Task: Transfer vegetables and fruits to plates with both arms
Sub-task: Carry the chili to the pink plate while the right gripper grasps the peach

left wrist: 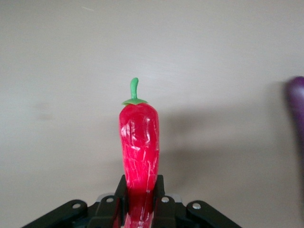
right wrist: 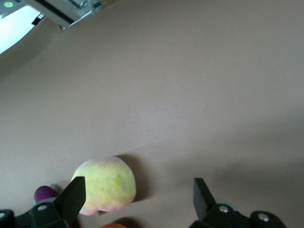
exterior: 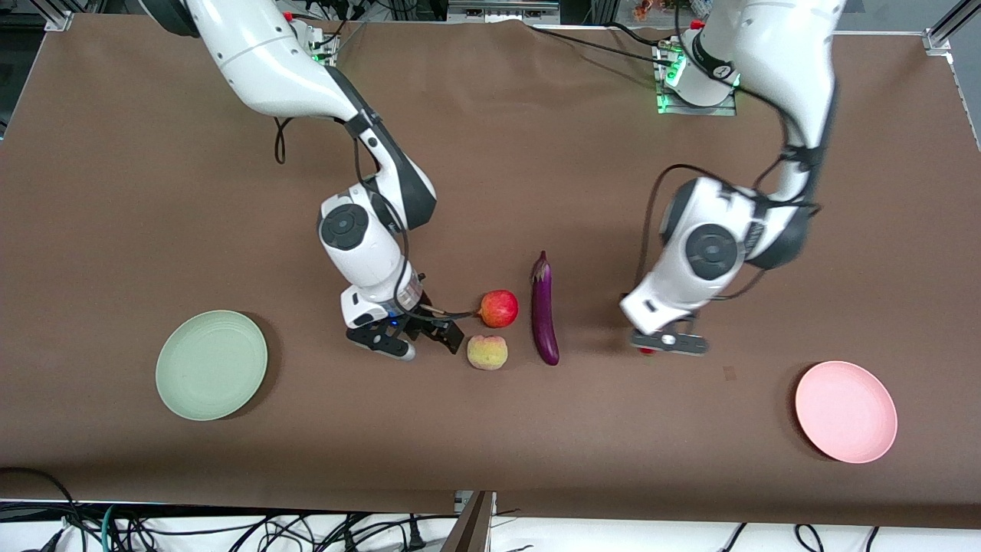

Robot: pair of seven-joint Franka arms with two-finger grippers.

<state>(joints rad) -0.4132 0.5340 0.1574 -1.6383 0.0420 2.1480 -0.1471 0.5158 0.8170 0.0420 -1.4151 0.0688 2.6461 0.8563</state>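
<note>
My left gripper (exterior: 665,343) is low over the table, between the eggplant (exterior: 544,310) and the pink plate (exterior: 845,412). It is shut on the red chili pepper (left wrist: 140,137), whose green stem points away from the fingers; only a red tip of the chili (exterior: 647,350) shows in the front view. My right gripper (exterior: 420,343) stands open and holds nothing. It is beside the peach (exterior: 487,353) and the red pomegranate (exterior: 499,308), on the side toward the green plate (exterior: 211,365). In the right wrist view the peach (right wrist: 107,185) lies close to one finger (right wrist: 73,192).
The purple eggplant lies lengthwise beside the two fruits, toward the left arm's end. Both plates are bare, each near the front edge at its own end of the brown table (exterior: 490,452). Cables hang below the front edge.
</note>
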